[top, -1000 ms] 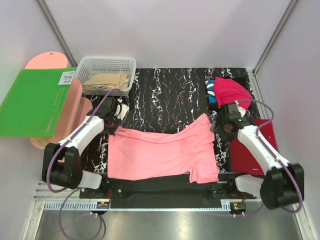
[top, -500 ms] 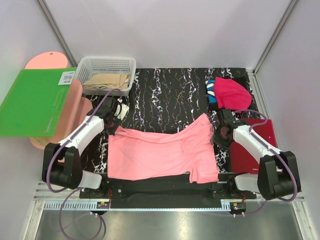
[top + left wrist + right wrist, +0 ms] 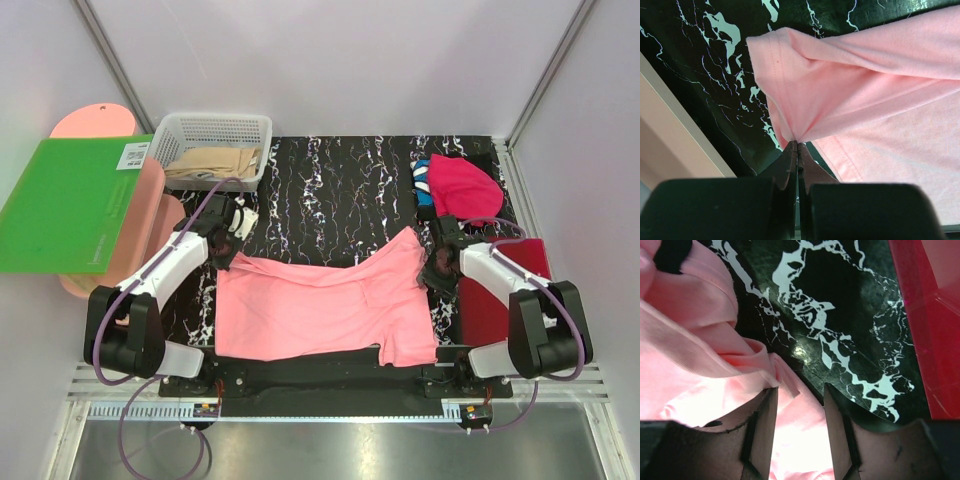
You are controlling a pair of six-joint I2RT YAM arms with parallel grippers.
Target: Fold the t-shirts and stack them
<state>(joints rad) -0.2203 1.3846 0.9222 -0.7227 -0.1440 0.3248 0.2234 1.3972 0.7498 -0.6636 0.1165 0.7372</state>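
- The salmon-pink t-shirt (image 3: 320,305) lies spread on the near half of the table (image 3: 340,180), just as it did a second ago. Its long axis runs left to right, and its far-right corner peaks away.
- The right gripper (image 3: 800,392) has come nearer and leftward, down to the shirt's right edge. Its fingers stand apart, straddling a rumpled fold.
- The left gripper (image 3: 797,147) stays pinched tight on the shirt's far-left corner.
- At the far right, the magenta t-shirt (image 3: 462,185) lies bunched on the blue t-shirt (image 3: 422,190).
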